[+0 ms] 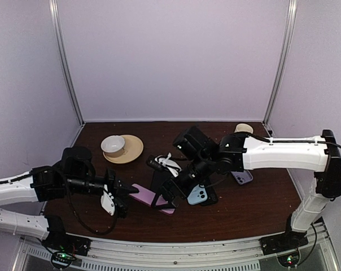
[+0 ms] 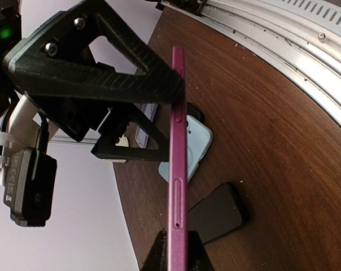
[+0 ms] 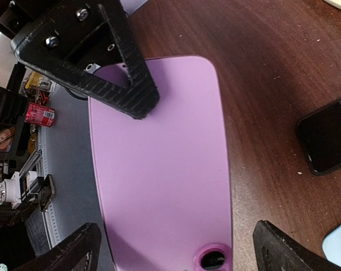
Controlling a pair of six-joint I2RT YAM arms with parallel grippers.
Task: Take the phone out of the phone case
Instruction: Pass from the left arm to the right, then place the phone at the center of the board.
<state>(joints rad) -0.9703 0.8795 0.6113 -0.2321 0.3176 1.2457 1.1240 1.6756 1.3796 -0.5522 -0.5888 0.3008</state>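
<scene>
A purple phone is held up well above the table, left of centre. I see its magenta side with a SIM slot and its flat lilac back with a round hole. I cannot tell the phone case from the phone. My left gripper is shut on the phone's end, also seen from above. My right gripper stands open, with one finger on each side of the lilac back and clear of its edges; from above it is at the phone's right end.
A light blue phone and a black phone lie on the wood just right of the held one. Another purple phone lies further right. A white bowl sits on a tan plate at the back left.
</scene>
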